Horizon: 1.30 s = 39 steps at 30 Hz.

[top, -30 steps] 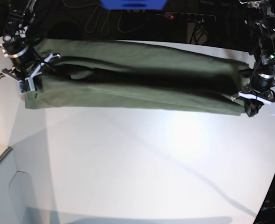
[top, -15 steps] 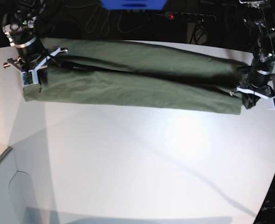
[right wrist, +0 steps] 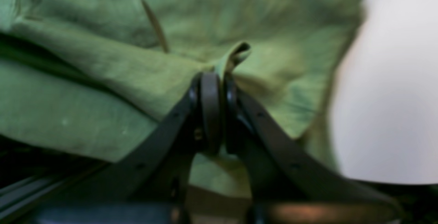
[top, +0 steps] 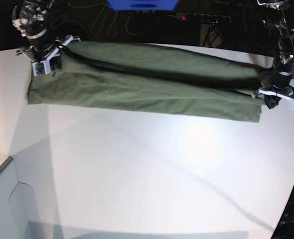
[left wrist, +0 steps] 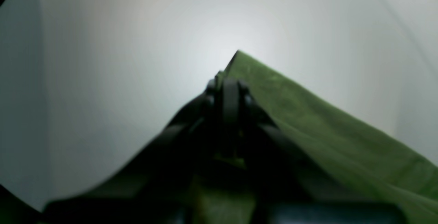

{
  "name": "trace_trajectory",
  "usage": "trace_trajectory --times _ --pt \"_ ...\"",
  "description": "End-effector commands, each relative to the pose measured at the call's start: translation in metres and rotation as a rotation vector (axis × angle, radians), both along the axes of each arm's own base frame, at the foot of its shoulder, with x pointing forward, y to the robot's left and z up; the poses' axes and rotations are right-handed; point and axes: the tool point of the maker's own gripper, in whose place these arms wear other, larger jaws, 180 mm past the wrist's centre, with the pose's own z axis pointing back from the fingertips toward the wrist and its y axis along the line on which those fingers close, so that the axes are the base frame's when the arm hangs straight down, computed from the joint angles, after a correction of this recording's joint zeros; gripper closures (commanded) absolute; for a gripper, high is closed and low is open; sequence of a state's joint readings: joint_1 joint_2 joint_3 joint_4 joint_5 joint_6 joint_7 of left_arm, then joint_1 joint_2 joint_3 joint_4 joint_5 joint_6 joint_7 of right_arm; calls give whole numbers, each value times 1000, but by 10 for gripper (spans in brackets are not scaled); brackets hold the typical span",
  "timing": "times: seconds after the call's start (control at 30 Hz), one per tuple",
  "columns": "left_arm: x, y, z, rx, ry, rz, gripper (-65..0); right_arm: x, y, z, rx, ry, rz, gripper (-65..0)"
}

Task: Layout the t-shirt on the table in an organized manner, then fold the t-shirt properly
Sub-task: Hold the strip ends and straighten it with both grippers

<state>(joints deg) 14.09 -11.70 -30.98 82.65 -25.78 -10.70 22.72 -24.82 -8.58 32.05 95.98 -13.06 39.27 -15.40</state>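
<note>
The olive-green t-shirt is stretched as a long folded band across the far part of the white worktop, running from the far left corner toward the right edge. A dark crease runs lengthwise through the cloth, and the lower layer lies flat on the surface with its near edge fairly straight.

The right hand, at the left end of the band in the base view, is pinched together on a bunched fold of the shirt; its wrist view shows the two dark fingers pressed tight with a small loop of green cloth poking up between them.

The left hand grips the opposite end, its fingers closed on the shirt's corner, which rises to a point above the white surface.
</note>
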Motion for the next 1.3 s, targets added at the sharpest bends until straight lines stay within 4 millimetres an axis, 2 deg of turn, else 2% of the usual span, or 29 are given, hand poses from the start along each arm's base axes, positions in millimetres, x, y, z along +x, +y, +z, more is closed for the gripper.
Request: trace_trajectory --times 0.0,0.13,0.43,0.67,0.77,0.97,1.03,1.1,1.27 --pt "9 6 16 25 -54 0 0 6 0 6 8 -35 10 0" --pt "4 5 7 16 -31 0 0 8 -2 -2 16 -20 11 0" --pt "-17 11 -34 -28 78 36 -18 14 -4 -6 21 -20 12 0" --pt "-12 12 -28 -23 61 37 -280 15 -4 -6 22 -20 13 0" --pt "-10 13 -23 -15 52 32 -352 15 -4 -6 22 -20 13 0" --pt "-2 12 -24 -20 49 30 -367 14 -3 -6 25 -20 12 0" --pt "-5 12 -31 -29 66 36 -367 14 -3 -6 25 -20 12 0" --pt "1 12 -33 -39 63 41 -367 14 -3 -6 24 -18 12 0" --pt "-7 13 -53 -69 113 63 -367 15 -3 -6 24 -20 12 0"
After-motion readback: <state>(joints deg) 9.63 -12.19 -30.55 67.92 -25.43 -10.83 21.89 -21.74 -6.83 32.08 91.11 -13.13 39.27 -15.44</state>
